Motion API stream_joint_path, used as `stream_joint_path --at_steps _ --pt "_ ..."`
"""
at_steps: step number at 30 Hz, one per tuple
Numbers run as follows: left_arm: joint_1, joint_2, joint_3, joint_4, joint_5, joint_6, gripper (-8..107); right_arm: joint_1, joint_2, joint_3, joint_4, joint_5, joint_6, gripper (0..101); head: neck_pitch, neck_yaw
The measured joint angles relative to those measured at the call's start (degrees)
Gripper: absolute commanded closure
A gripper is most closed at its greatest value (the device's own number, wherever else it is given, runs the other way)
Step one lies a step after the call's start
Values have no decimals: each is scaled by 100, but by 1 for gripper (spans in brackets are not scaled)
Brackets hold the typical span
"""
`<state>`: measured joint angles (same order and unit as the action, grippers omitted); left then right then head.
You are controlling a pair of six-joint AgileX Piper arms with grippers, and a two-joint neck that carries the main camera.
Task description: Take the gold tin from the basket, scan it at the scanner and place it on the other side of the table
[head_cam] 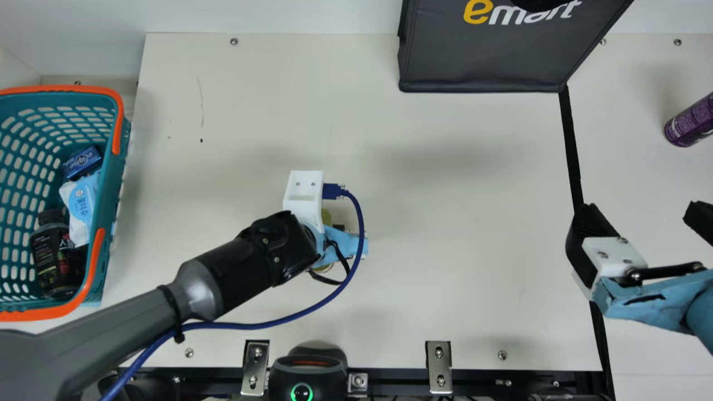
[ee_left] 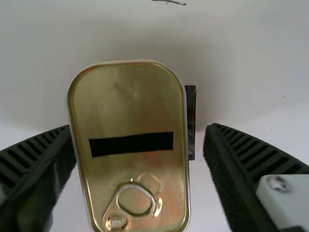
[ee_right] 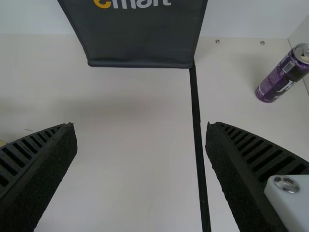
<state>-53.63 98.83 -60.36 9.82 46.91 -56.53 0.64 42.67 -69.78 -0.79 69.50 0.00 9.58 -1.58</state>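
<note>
In the main view my left gripper (head_cam: 344, 243) is over the middle-left of the table, with a small part of the gold tin (head_cam: 326, 216) showing beside it. The left wrist view shows the gold tin (ee_left: 130, 108) between the spread fingers of my left gripper (ee_left: 137, 130), a gap on one side and the other finger close to its edge. My right gripper (head_cam: 643, 214) stands open above the black line at the right; its fingers are apart with nothing between them in the right wrist view (ee_right: 141, 128). The scanner (head_cam: 308, 370) sits at the near edge.
The teal basket (head_cam: 114, 192) with several items is at the far left. A dark bag (head_cam: 484, 61) stands at the back, right of centre. A purple can (head_cam: 689, 123) lies or leans at the far right. A blue cable (head_cam: 312, 308) trails along my left arm.
</note>
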Motion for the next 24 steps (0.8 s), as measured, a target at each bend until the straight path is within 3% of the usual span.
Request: stream_joint_path --at_steps 9,24 --pt "-10 -113 23 -77 -44 224 107 0 0 0 0 0 0 6 0 0" --pt "3 -946 1 -677 265 1965 107 0 0 0 0 0 0 6 0 0"
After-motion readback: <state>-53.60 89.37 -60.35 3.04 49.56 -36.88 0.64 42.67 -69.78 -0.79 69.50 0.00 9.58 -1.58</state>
